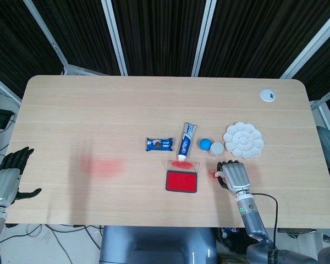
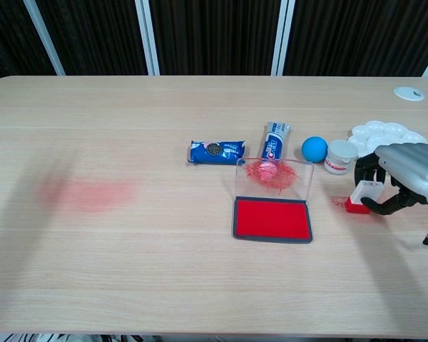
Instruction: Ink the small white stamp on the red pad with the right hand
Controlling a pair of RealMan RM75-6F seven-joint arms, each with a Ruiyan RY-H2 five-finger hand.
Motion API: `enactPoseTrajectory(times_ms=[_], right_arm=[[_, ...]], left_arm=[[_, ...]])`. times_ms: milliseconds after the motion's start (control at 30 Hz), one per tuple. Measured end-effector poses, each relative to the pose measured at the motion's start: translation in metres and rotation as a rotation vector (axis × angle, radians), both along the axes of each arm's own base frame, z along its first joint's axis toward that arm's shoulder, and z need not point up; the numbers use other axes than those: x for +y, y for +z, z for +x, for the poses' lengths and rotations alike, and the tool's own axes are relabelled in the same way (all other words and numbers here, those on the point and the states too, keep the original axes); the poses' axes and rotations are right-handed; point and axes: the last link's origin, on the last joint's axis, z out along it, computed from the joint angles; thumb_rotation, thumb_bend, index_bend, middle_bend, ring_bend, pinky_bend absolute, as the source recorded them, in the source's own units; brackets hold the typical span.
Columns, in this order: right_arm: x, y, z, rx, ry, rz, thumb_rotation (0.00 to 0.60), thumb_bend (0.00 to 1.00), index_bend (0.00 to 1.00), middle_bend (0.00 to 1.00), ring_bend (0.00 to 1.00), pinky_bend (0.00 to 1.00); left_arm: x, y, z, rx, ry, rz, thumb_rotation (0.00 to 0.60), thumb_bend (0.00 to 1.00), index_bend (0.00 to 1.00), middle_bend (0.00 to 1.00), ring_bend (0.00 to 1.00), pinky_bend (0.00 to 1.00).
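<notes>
Pale wooden table [image 2: 128, 271]: right hand [image 2: 405, 174] clamps the small white stamp [image 2: 359, 197] just right of the red pad [image 2: 272, 219] — lift cleanly, carry left, press flat.

The right robot hand [image 2: 403, 179] hangs low over the table's [image 2: 164, 285] near right part, knuckles up and back of the hand toward the head camera, its fingers [image 2: 371, 162] curled down around a small stamp [image 2: 358, 198] that it holds between fingers and thumb. Its forearm runs back toward the table's near edge, a dark cable looping beside the wrist. The left robot hand [image 1: 8, 175] sits off the table's near left corner, holding nothing, dark fingers spread and pointing up, thumb stuck out sideways; only the head view shows it.
</notes>
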Motion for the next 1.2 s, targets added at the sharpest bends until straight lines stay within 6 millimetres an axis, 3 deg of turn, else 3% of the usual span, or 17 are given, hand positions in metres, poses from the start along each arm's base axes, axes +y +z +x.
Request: enactPoseTrajectory(times_ms=[1200], right_arm=[[0.0002,-0.0017,-0.0045,0.021,-0.023,0.001,0.6,0.44,0.68,0.47,0.4,0.4]], left_arm=[[-0.0001,0.0001,-0.0002,0.004,0.001,-0.001,0.6,0.0,0.0,0.0,0.0,0.0]])
